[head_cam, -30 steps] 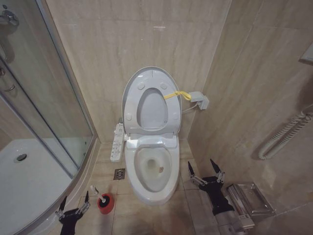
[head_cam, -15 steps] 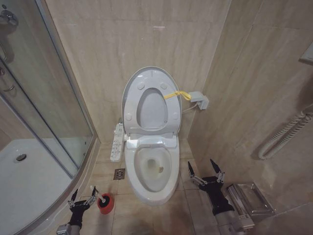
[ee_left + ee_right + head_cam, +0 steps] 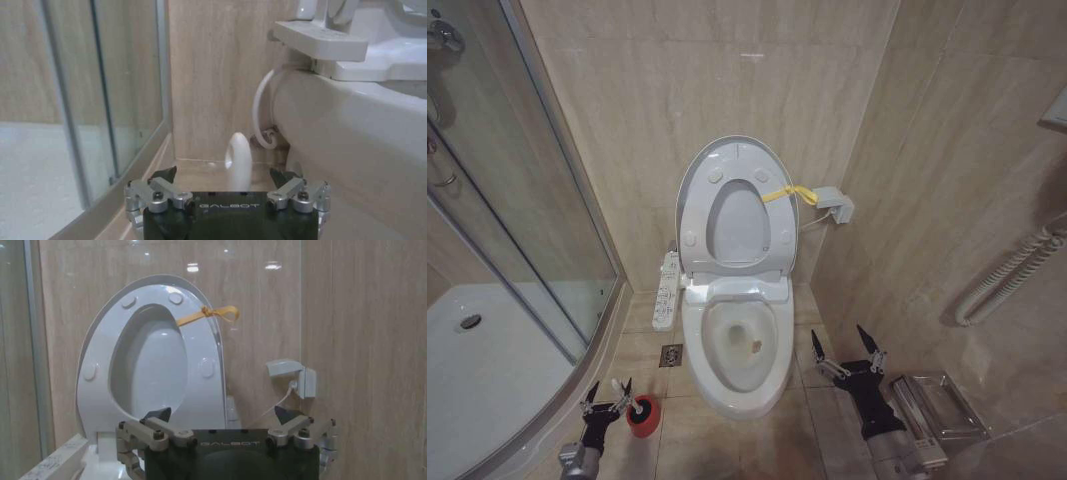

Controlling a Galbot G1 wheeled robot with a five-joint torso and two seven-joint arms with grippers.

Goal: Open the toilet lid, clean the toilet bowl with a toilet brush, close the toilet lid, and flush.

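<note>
White toilet lid standing raised against the far wall, toilet bowl exposed below. Left gripper hovering low, jaws released around the toilet brush handle, left of the bowl. Right gripper waiting right, jaws released.

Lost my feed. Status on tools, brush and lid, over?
Left tool open, low beside the brush in its red holder, not gripping. Right tool open, idle right of the bowl. Lid up. Nothing in the way.

Black grippers, silver screwed brackets, GALBOT lettering.
</note>
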